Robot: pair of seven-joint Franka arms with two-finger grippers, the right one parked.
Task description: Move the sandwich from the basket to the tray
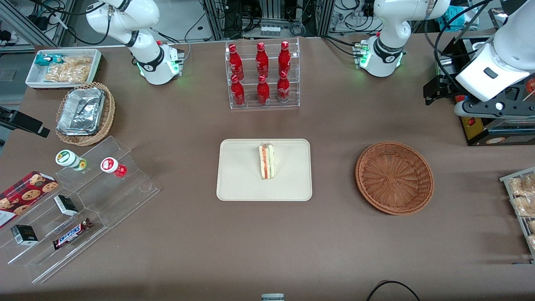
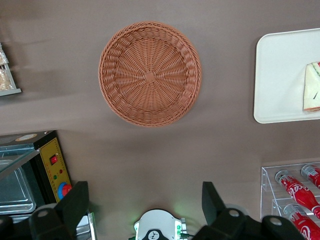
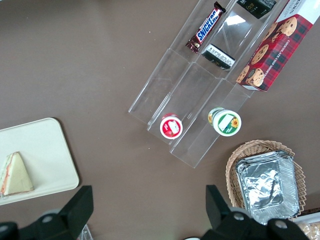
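Observation:
The sandwich (image 1: pixel 266 161) lies on the cream tray (image 1: pixel 234 175) at the middle of the table, its red and green cut edge showing. Toward the working arm's end, the reddish-brown basket (image 1: pixel 395 177) stands beside the tray with nothing in it. My gripper (image 1: pixel 439 90) hangs high over the table, farther from the front camera than the basket and apart from it. In the left wrist view my gripper (image 2: pixel 144 189) is open and holds nothing, and the basket (image 2: pixel 150 74), tray (image 2: pixel 275 75) and sandwich (image 2: pixel 312 87) all show. The right wrist view also catches the sandwich (image 3: pixel 15 175) on the tray (image 3: pixel 45 150).
A clear rack of red bottles (image 1: pixel 263 75) stands farther from the front camera than the tray. A black appliance (image 1: pixel 493 125) and a wire rack of bread (image 1: pixel 522 200) sit at the working arm's end. Acrylic steps with snacks (image 1: pixel 83 196), a tan foil-filled basket (image 1: pixel 83 113) and a white bin (image 1: pixel 62 67) lie toward the parked arm's end.

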